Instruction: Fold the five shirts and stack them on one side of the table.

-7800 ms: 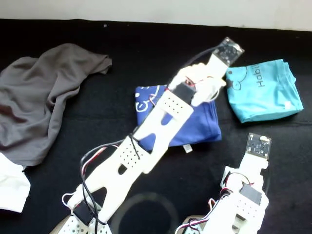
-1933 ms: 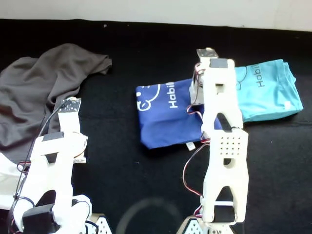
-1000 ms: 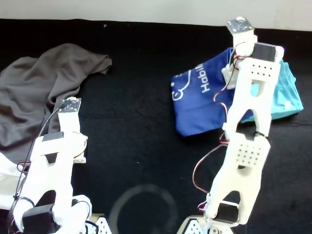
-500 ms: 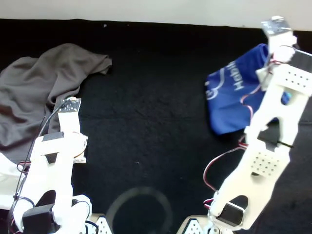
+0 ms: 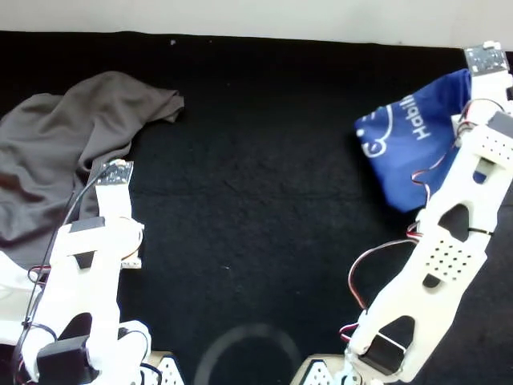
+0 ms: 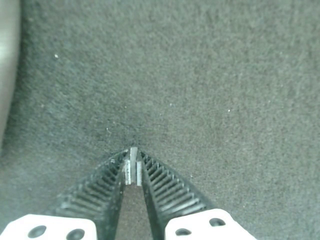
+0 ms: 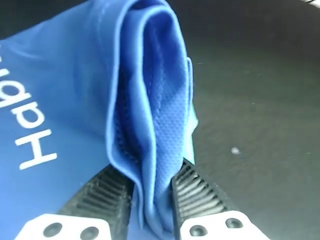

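Right wrist view showed the right gripper (image 7: pixel 152 197) pinching the thick folded edge of the blue shirt (image 7: pixel 60 90). Several layers of cloth stood bunched between its jaws, which were closed as far as the cloth allowed. I judge that all layers were taken together so that the fold would not open while the shirt hung from the gripper.

From the high view, the blue shirt (image 5: pixel 413 144) was at the far right side of the worktop (image 5: pixel 264 200), near the back edge. The right arm (image 5: pixel 449 257) was stretched out long toward that corner. The shirt looked folded and a little tilted. I could not tell whether it already lay on the worktop or was lifted, and what was under it was hidden. This corner was probably the chosen side for the stack.

The left gripper (image 6: pixel 132 167) was pressed together with nothing inside, low over bare worktop. The left arm (image 5: pixel 88 265) was drawn back at the front left, most likely parked there to leave space for the other arm.

A grey shirt (image 5: pixel 72 152) lay crumpled and unfolded at the left, well apart from the blue one. A piece of white cloth (image 5: pixel 12 281) showed at the left edge beside the left arm. Both seemed not yet folded, so much of the task remained.
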{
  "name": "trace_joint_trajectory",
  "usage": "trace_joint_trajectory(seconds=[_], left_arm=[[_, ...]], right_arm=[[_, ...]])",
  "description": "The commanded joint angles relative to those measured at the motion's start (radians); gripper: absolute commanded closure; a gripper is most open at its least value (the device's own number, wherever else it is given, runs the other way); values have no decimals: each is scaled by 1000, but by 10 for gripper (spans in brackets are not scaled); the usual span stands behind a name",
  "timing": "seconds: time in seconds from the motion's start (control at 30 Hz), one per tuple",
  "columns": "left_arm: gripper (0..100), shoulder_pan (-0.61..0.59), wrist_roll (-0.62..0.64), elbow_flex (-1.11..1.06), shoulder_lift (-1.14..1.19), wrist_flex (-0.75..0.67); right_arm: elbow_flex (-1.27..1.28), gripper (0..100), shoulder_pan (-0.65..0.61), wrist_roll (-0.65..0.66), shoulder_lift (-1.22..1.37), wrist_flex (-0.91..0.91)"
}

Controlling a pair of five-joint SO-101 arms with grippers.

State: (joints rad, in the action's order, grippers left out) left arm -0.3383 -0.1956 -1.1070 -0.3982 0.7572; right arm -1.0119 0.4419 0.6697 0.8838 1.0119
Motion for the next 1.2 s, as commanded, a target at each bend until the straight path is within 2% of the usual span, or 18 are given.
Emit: trace_joint_trajectory(seconds=[0.0, 0.2, 0.83, 0.93, 1.0, 1.07, 1.17], left_arm=[[991, -15, 8, -4, -2, -15], [991, -15, 8, -4, -2, -15], [991, -15, 8, -4, -2, -15], [991, -15, 8, -4, -2, -15], [991, -15, 8, -4, -2, -15], [991, -15, 8, -4, -2, -15], [991, -15, 8, -4, -2, -15]], right_arm=[[-12, 992, 36, 15, -7, -130], [-4, 992, 36, 14, 28, -51], [-4, 992, 33, 6, 143, 25], [-12, 957, 41, 6, 180, 25], [-12, 899, 50, -55, 188, 27], [-15, 850, 59, -176, 173, 25], [-50, 827, 61, -292, 137, 25]])
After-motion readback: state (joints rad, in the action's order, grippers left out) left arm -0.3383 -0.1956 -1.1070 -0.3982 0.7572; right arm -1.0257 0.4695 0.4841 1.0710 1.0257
